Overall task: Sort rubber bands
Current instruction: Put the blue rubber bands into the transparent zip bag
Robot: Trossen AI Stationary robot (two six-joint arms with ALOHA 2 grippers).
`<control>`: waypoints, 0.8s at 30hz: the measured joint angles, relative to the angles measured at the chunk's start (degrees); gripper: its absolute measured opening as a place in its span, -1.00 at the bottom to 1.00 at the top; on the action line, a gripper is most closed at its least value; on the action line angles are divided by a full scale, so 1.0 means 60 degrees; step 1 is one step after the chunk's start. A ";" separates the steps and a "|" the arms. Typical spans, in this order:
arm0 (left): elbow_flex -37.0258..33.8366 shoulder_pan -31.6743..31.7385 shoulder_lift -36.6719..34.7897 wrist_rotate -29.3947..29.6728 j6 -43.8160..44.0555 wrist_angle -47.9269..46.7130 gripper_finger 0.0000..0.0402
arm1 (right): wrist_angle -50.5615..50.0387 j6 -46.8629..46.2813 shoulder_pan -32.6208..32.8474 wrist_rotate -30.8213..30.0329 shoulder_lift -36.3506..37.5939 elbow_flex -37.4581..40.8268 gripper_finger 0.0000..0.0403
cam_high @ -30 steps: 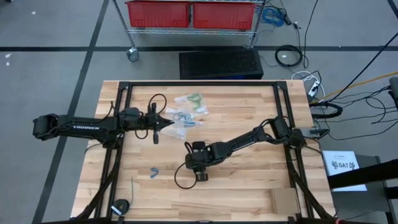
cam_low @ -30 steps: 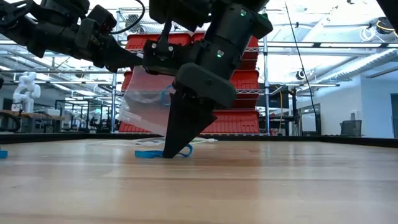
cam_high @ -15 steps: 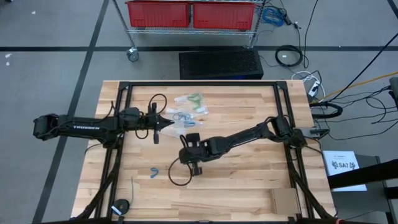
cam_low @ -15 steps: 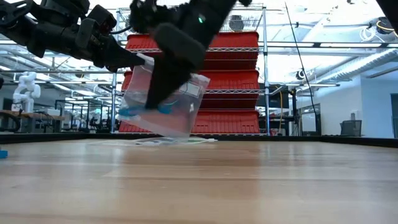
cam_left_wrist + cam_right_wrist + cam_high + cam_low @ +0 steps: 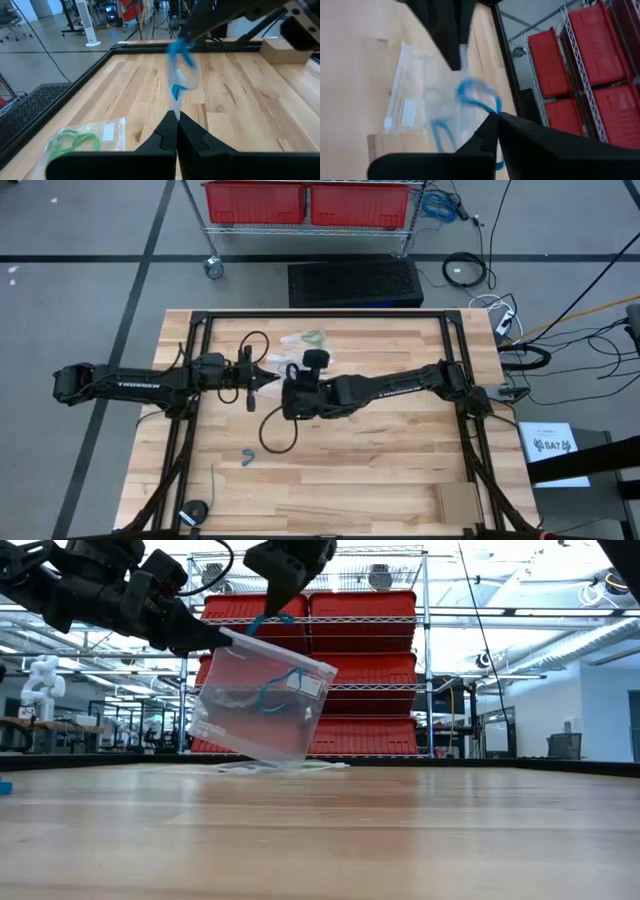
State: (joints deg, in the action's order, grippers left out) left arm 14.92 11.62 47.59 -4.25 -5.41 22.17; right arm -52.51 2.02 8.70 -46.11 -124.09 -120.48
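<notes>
My left gripper [image 5: 214, 637] is shut on a clear zip bag [image 5: 262, 700], which hangs above the table with teal-blue rubber bands [image 5: 270, 695] inside. My right gripper [image 5: 280, 598] is shut on a bright blue rubber band [image 5: 270, 620] just above the bag's top edge. From above, the left gripper [image 5: 268, 377] and the right gripper [image 5: 288, 395] nearly meet at mid-table. Another blue band [image 5: 247, 457] lies on the wood near the front left. A bag with light green bands [image 5: 85, 140] lies flat on the table. My left gripper pinches the bag's top corner [image 5: 226, 638] between its two shut fingers, coming nearly level from the table's left. The bag hangs tilted below the fingers, clear of the table. My right gripper pinches one end of the blue band's loop [image 5: 492, 107] between its fingertips, slanting down from the right. The band hangs below the fingers, clear of the table, over the bag's top edge [image 5: 285, 652].
More clear bags [image 5: 305, 342] lie on the far middle of the table. A black cable loop [image 5: 268, 435] trails below the right wrist. A black round object [image 5: 194, 512] sits at the near left corner. Red bins [image 5: 360, 670] on a shelf stand beyond the far edge.
My right gripper has shut on the blue band on the table and risen with it, going toward the far edge and the held bag and tipping from pointing down to a shallower slant. The band is lifted clear of the wood. The bag has stayed in place.
</notes>
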 joint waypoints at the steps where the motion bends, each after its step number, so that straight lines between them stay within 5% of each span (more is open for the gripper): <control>1: 0.0000 0.0000 0.0000 0.0000 0.0000 -0.0012 -1.00 | 0.0001 -0.0094 -0.0024 0.0108 0.0000 0.0073 -1.00; 9: -0.0004 0.0000 0.0000 0.0001 0.0000 -0.0017 -1.00 | 0.0717 -0.0229 -0.0199 0.1272 -0.0010 0.1176 -1.00; 17: -0.0004 0.0000 0.0000 0.0000 0.0000 0.0007 -1.00 | 0.1055 -0.0408 -0.0537 0.1251 -0.0015 0.1409 -0.98; 24: -0.0004 0.0000 0.0000 0.0000 -0.0011 0.0012 -1.00 | 0.1063 -0.0466 -0.0691 0.1443 -0.0015 0.0974 -0.62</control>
State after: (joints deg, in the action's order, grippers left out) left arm 14.90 11.62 47.59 -4.25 -5.48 22.24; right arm -46.13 -0.78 4.56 -37.45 -124.18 -114.64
